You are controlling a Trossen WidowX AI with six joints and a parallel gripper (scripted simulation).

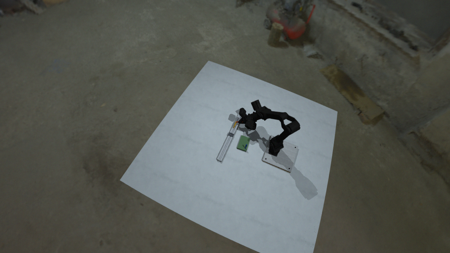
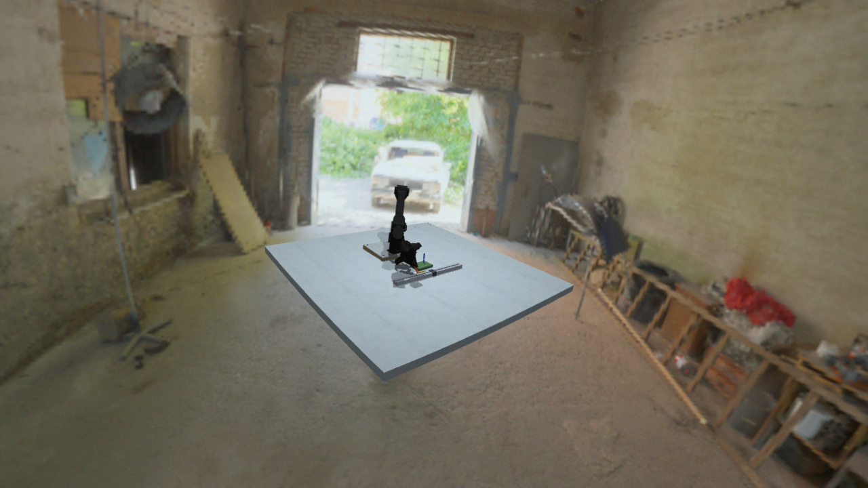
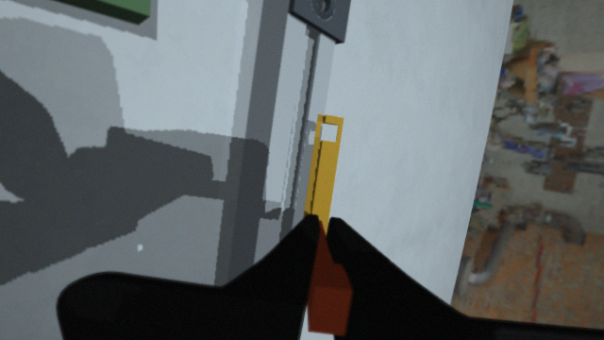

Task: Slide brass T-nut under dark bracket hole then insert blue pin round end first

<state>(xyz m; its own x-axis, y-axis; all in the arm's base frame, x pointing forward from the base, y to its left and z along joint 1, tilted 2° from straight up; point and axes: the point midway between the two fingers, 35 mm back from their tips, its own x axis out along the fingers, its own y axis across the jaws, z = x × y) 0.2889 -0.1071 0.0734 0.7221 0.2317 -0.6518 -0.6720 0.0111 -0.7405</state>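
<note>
T-nut just beyond fingers' tips

The nut is a yellow, narrow bar with a square opening near one end. It points roughly along the rail, over or beside the slot; contact is unclear. Its orange-red handle is gripped. The rail is long, grey and slotted lengthwise, lying flat. The dark bracket sits across it, its round hole facing up, apart from the nut. The blue pin stands upright in the flat green tray, near the rail.
</note>
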